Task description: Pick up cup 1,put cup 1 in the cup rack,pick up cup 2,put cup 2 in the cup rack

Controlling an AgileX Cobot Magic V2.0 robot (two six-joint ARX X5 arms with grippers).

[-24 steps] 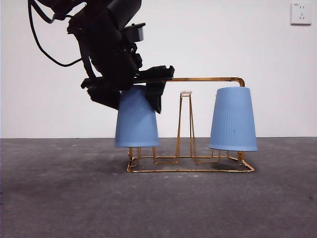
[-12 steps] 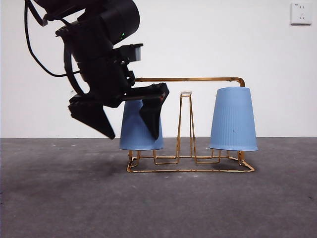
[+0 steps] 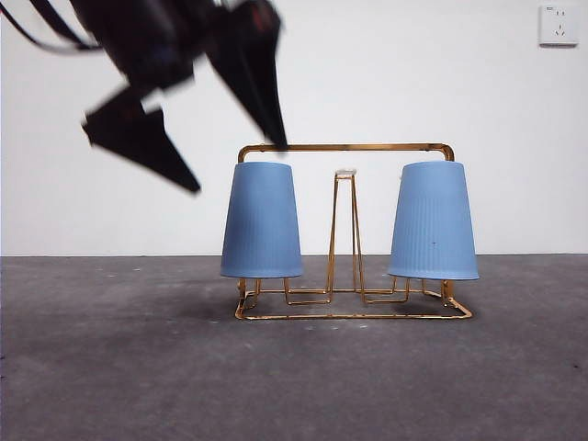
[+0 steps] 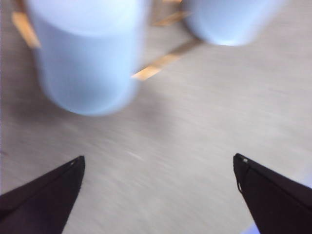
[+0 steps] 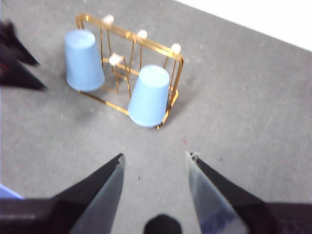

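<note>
Grey desk (image 3: 110,367) and a plain white wall fill my front view, where I find the cup rack (image 3: 354,303) standing with both blue cups upside down on its prongs: cup 1 (image 3: 433,220), with the dark speck, at one end and cup 2 (image 3: 262,220) at the other, well apart. I note the left hand (image 3: 234,156) blurred in the air above and beside cup 2, jaws spread wide and holding nothing. My right hand (image 5: 155,161) hangs over bare desk near the rack, jaws parted and empty.
</note>
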